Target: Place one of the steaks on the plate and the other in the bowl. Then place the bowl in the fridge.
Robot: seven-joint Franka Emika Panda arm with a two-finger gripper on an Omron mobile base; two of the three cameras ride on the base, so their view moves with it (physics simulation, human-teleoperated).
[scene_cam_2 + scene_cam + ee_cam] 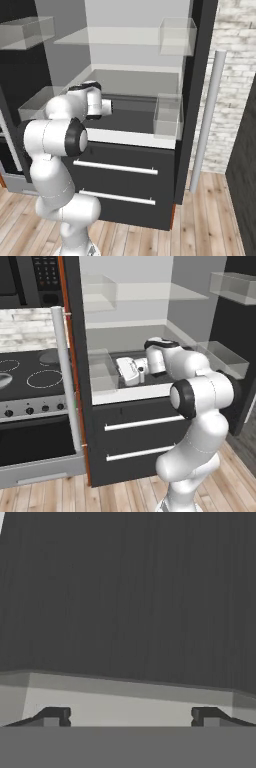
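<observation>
Reaching into the fridge (131,331), are you? Where does it stand?

Yes, I see it dead ahead of the base with its door swung open to the left, the long silver handle (66,381) nearest the stove (35,376). My arm goes in over the pale front lip of the dark shelf (131,393), just above the two drawers (145,423).

And the fingers (52,716)?

I have them spread wide, one tip at each side of the hand view, with nothing between them. They point left at the open left door's clear bin, and the door's dark inner face is beyond.

Anything near the hand?

I see a clear bin (102,373) just to its left and another clear bin (167,116) at the right side of the shelf
</observation>
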